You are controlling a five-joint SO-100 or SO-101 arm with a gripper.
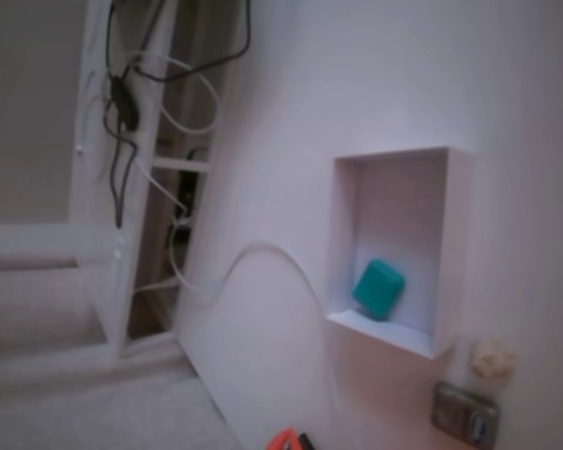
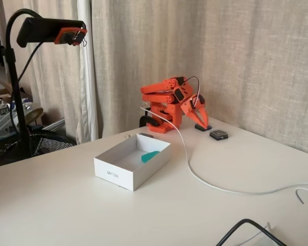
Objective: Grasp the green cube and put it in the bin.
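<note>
Green cube (image 1: 378,289) inside bin (image 2: 113,166); end effector (image 2: 199,114) reaching down by the black pad, closed and empty; residual risk: snagging white cable (image 2: 195,174).

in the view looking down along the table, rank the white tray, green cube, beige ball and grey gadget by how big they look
1. The bin, by far the largest.
2. The grey gadget and the green cube look about alike; I would not rank one over the other.
3. The beige ball, smallest.
</note>
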